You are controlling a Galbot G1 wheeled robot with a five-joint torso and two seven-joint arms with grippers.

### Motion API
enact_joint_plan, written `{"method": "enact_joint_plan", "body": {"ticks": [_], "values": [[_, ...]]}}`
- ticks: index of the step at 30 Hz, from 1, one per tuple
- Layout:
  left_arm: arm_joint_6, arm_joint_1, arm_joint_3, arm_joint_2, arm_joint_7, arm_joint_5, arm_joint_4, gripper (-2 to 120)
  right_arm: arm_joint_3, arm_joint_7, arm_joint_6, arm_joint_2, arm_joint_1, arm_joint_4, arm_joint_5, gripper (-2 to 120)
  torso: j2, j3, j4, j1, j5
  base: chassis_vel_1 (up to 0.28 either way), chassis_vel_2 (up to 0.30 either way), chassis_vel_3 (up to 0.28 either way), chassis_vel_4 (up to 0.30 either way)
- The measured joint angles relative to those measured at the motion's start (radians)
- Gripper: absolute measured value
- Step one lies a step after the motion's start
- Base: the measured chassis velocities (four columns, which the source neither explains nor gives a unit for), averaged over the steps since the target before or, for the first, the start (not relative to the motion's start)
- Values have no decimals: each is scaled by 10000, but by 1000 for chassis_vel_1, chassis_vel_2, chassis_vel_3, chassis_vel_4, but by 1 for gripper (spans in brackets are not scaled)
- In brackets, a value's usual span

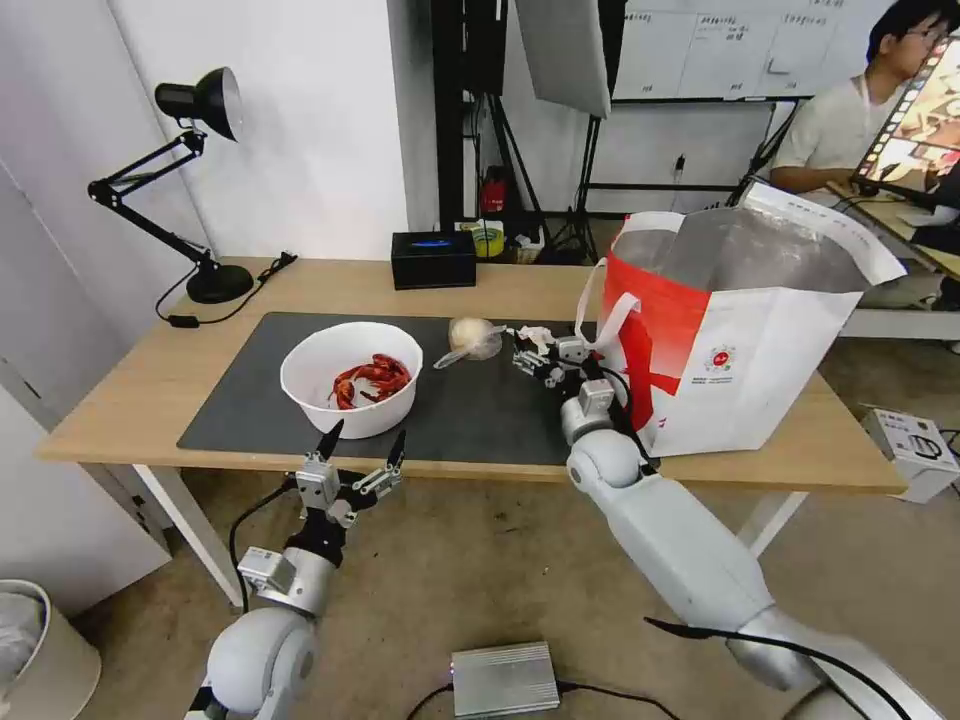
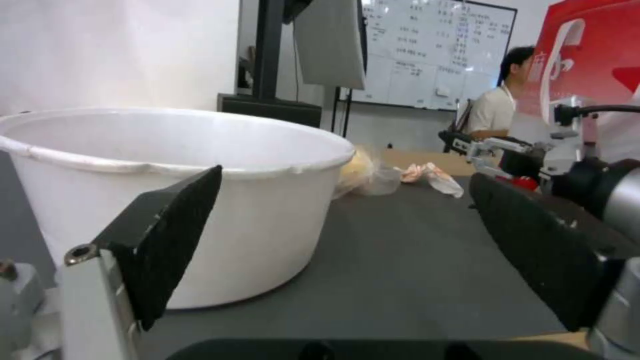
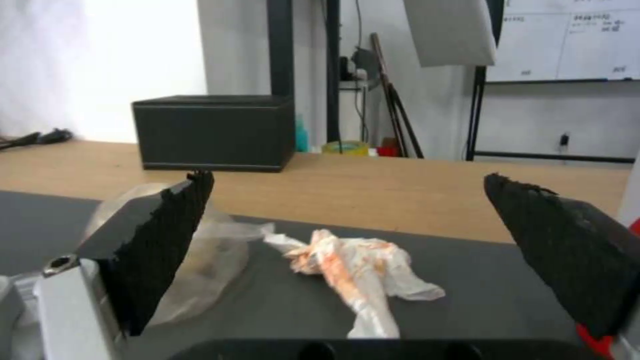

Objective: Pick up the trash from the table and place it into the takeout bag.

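Right end effector (image 3: 347, 220) hung open over tissue (image 3: 357, 272) beside bag (image 1: 745, 330); left end effector (image 1: 362, 447) open before bowl (image 1: 350, 378) at bench (image 1: 120, 400) edge.

Spread left gripper (image 2: 347, 235) beside bowl (image 2: 200, 165)

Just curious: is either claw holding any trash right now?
No. Both jaws are open and empty: left gripper before the bowl, right gripper near the tissue.

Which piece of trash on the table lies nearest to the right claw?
The crumpled tissue with orange stains. It lies on the grey mat directly before the open right claw; the clear bag sits beside it, the white bowl farther off.
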Motion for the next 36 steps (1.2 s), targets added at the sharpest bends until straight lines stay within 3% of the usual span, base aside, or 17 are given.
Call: {"method": "enact_joint_plan", "body": {"ticks": [17,36], "values": [[-81,-40,204,-155,9,135,210,100,-141,-62,-273,346,625,-945,40,100,0,0,-3,0,-1,0,0,0,0],[-149,20,243,-319,8,364,244,100,-500,1129,-2261,604,1204,-1142,491,100,-1,0,-1,2,-1,0,0,0,0]]}}
